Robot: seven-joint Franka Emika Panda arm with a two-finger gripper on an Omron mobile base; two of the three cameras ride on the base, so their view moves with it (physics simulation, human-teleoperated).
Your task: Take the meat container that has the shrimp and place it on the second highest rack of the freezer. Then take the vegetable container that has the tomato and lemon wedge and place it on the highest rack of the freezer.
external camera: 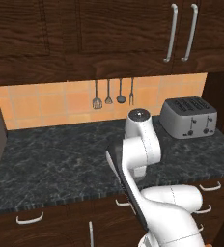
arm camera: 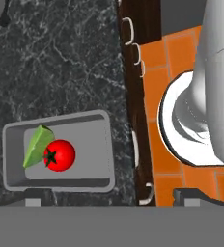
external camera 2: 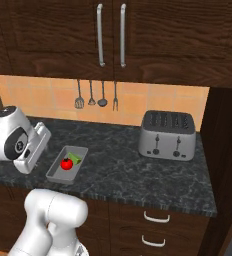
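Gripper (arm camera: 111, 197) wide open above the dark surface (external camera 2: 123, 170), holding nothing, grey tray (arm camera: 12, 144) just under it near the surface's front edge, red tomato (arm camera: 60, 155) touching green lemon wedge (arm camera: 36, 147) inside, toaster (external camera 2: 168, 135) well apart

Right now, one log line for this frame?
phase: hovering above vegetable container | contents: tomato, lemon wedge touching | location: counter, left of toaster | gripper: open, holding nothing
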